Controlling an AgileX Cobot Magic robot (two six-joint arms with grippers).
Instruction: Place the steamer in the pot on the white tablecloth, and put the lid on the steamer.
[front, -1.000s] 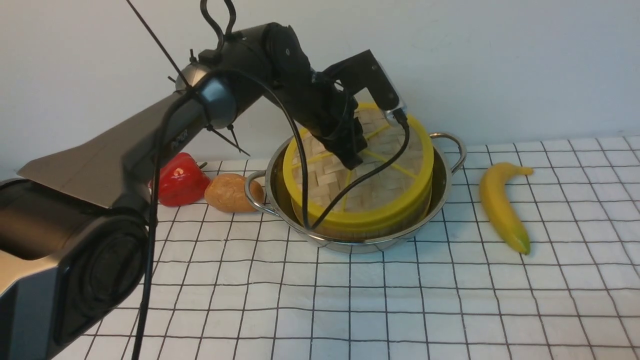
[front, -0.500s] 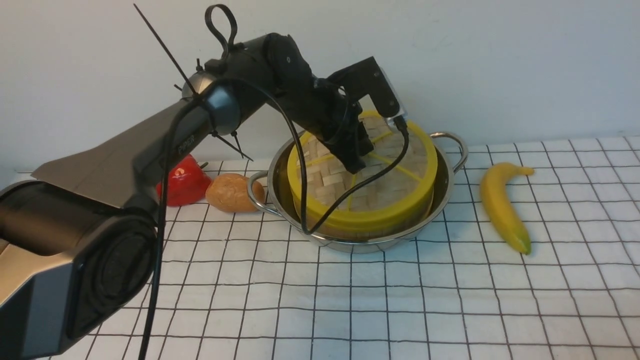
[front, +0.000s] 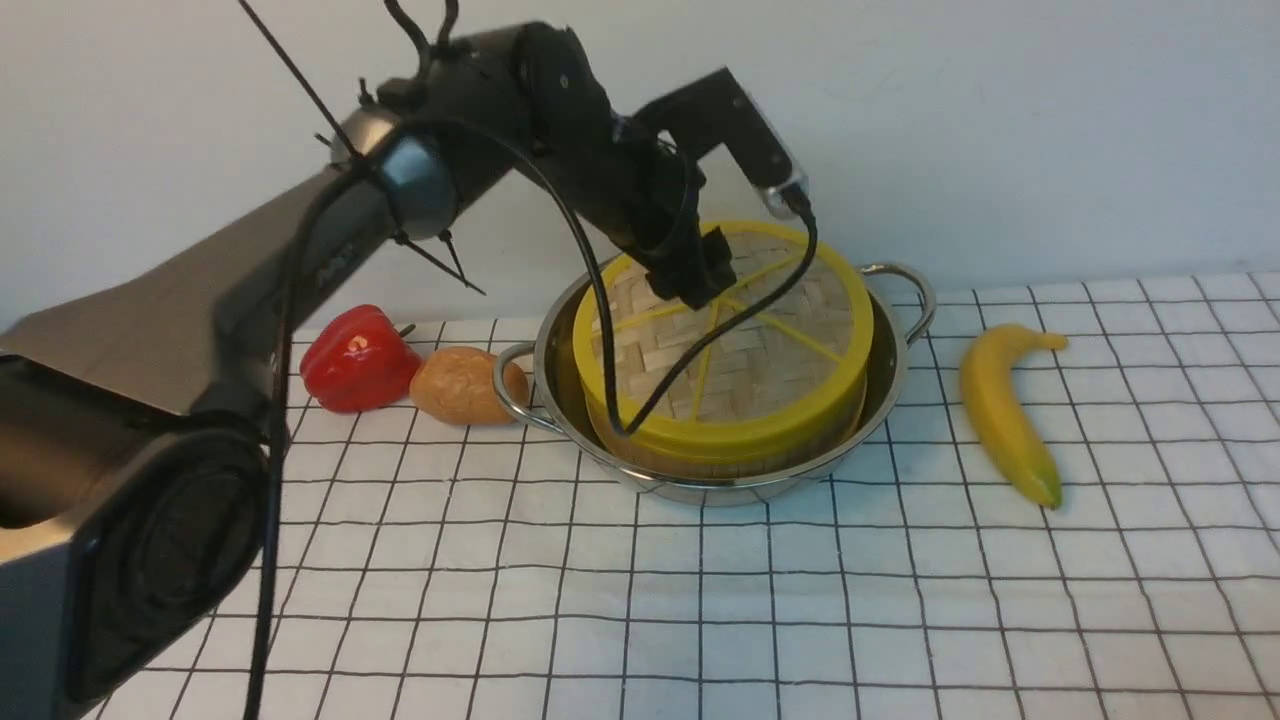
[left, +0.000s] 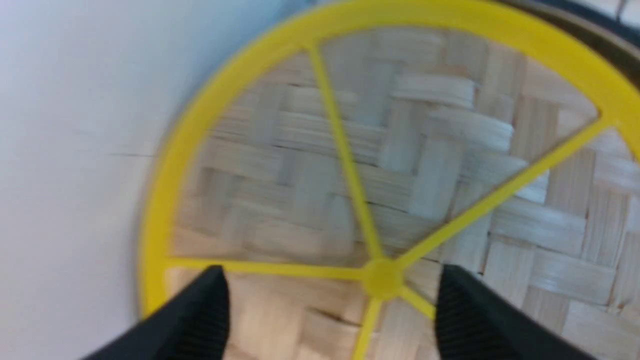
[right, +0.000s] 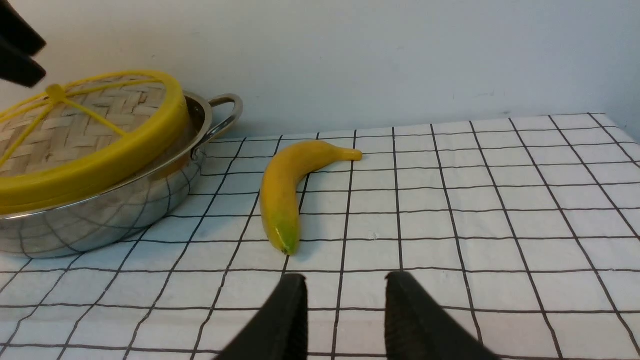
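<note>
Under the left hand (left: 330, 310), lid (left: 400, 150).

Even soft light – left wrist view motion-blurred; pot (front: 880, 385) glints.

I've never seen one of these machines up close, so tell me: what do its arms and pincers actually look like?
The left arm is glossy black with grey tube sections, rounded joints, a faint white marking and a thin black cable looped alongside it. Black cable ties stick out near one joint. The left gripper and right gripper each have two tapered black fingers with ribbed inner pads.
</note>
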